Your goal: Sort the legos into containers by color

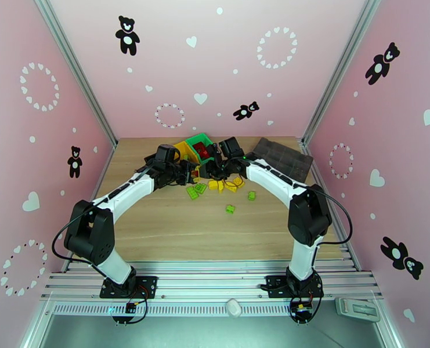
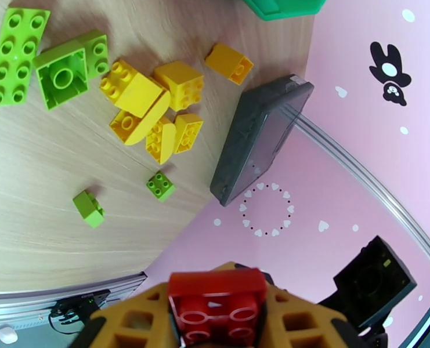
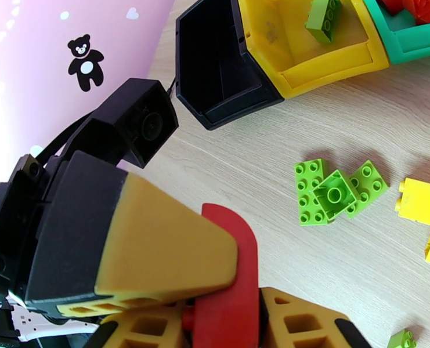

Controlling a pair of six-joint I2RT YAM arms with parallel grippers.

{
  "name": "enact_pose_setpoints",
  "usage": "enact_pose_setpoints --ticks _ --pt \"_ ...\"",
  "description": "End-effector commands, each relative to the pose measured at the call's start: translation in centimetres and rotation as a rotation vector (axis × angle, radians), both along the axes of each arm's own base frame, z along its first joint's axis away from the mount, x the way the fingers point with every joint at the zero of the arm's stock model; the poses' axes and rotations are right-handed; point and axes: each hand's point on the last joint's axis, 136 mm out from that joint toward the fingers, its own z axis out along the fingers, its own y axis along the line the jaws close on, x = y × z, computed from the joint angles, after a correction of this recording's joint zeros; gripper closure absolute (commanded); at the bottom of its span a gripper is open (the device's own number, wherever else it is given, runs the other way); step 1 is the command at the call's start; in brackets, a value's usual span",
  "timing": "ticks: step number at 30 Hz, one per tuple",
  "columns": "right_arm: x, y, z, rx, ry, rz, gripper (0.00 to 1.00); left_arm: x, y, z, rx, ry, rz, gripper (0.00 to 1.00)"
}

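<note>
Left jaws and right jaws both pinch one glossy red brick [image 2: 217,297], studded, with a rounded edge. Chunky yellow bricks [image 2: 151,105] and green bricks [image 3: 333,192] lie loose on the woodgrain tabletop [image 3: 331,129], near the boxy black, yellow and green plastic bins [image 3: 273,36].

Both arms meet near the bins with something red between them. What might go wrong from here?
1. Both sets of jaws appear to pinch the same red brick. An ill-timed release or pull could twist or drop it.
2. The yellow bin holds a green brick and the green bin holds red bricks, so bin colours do not match their contents. This brick could easily land in the wrong bin.
</note>
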Motion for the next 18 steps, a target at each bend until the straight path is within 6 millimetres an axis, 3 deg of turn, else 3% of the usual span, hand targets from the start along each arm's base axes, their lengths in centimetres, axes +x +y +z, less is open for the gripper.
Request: enact_pose_setpoints --ticks 1,3,6,12,18 --pt "2.2 0.1 0.9 0.031 -0.027 -0.042 0.72 -0.6 -0.6 1.1 -0.044 -0.009 -0.055 0.50" --pt "2.8 -0.1 0.6 0.029 -0.022 -0.057 0.73 -0.2 0.2 1.3 -0.018 -0.019 -0.045 0.26" --pt "3.8 -0.4 0.4 0.027 -0.013 -0.076 0.75 0.4 2.1 1.9 0.032 -0.036 -0.017 0.11" --pt "7.0 -1.2 -0.1 0.017 0.002 -0.135 0.76 0.5 6.9 2.6 0.208 -0.068 0.019 0.09" --pt "12.1 -1.7 0.2 0.041 0.001 -0.219 0.74 -1.5 10.6 0.1 0.502 -0.079 -0.090 0.12"
